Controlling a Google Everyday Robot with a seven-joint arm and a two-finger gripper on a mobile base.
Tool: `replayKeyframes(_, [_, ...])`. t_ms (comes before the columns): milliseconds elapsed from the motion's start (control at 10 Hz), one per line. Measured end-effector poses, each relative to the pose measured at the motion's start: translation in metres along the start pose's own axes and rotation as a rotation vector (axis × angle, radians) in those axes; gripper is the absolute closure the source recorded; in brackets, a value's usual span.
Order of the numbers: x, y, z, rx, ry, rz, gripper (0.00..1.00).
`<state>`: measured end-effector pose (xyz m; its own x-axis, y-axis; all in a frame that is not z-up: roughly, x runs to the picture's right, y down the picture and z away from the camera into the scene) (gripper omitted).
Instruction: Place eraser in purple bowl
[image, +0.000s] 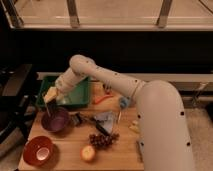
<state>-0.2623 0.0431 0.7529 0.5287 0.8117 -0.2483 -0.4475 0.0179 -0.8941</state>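
Black eraser (49, 108) is being released from the gripper (50, 102), long axis near vertical, lower end pointing down at the purple bowl (55, 120). Gripper sits right above the bowl's left rim, in front of the green tray (75, 95). Red bowl (38, 150) sits nearer the table's front-left corner.

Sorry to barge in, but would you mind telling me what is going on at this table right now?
The robot's single arm reaches across the wooden table, with its gripper right above the purple bowl. A thin dark piece, likely the eraser, is being released from it over the bowl. The red bowl, green tray, grapes and an apple sit untouched nearby.
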Motion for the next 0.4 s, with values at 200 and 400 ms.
replayKeyframes(200, [0.0018,-0.0016,-0.0012,-0.002,-0.003,0.006,0.27])
replayKeyframes(400, [0.0018,-0.0015,-0.0015,-0.002,-0.004,0.006,0.27])
